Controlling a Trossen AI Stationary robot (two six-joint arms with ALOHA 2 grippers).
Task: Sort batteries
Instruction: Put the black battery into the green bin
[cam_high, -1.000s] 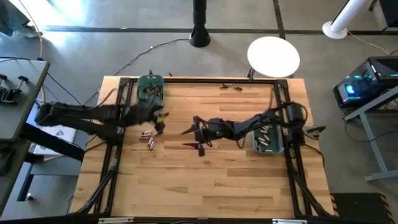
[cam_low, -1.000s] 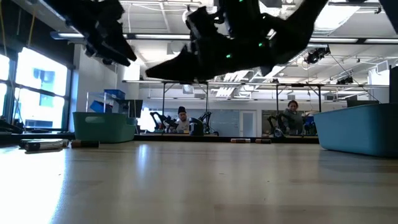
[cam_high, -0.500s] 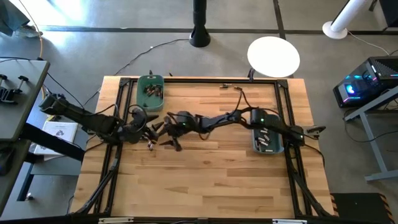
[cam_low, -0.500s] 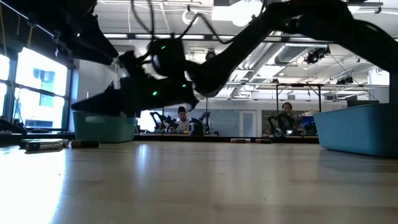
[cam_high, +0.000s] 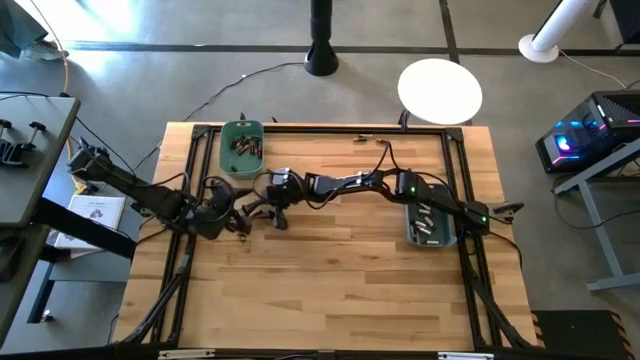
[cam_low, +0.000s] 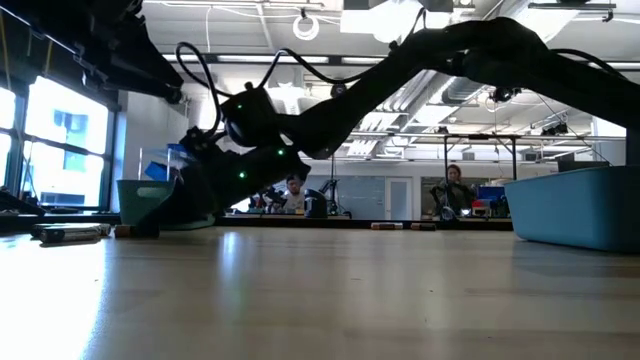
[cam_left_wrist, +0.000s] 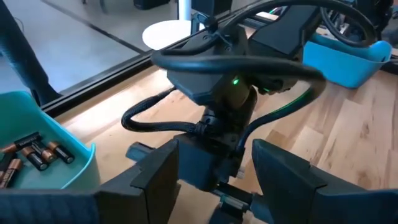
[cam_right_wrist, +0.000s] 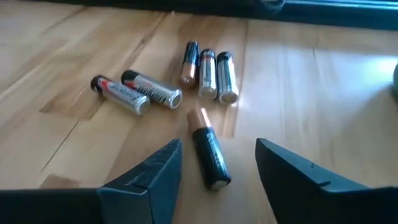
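Several loose batteries (cam_right_wrist: 207, 71) lie flat on the wooden table at its left side, some silvery (cam_right_wrist: 152, 89), some copper and dark. My right gripper (cam_right_wrist: 217, 154) is open and low over them. One copper-and-black battery (cam_right_wrist: 209, 153) lies between its fingers, and neither finger touches it. My left gripper (cam_left_wrist: 214, 171) is open and holds nothing. It is close beside the right one at the table's left (cam_high: 232, 220), facing the right arm's wrist. The green bin (cam_high: 242, 146) at the far left holds copper batteries (cam_left_wrist: 31, 152).
The blue bin (cam_high: 430, 224) with batteries stands at the table's right side. A few more batteries (cam_high: 366, 138) lie at the far edge. A black frame rail (cam_high: 330, 127) runs round the table. The two arms are close together at the left. People sit in the room beyond.
My right gripper has reached from the table's middle toward its left edge and come down low over the loose batteries. My left gripper has drawn back from beside the green bin toward the near-left and sunk a little. The batteries have not moved.
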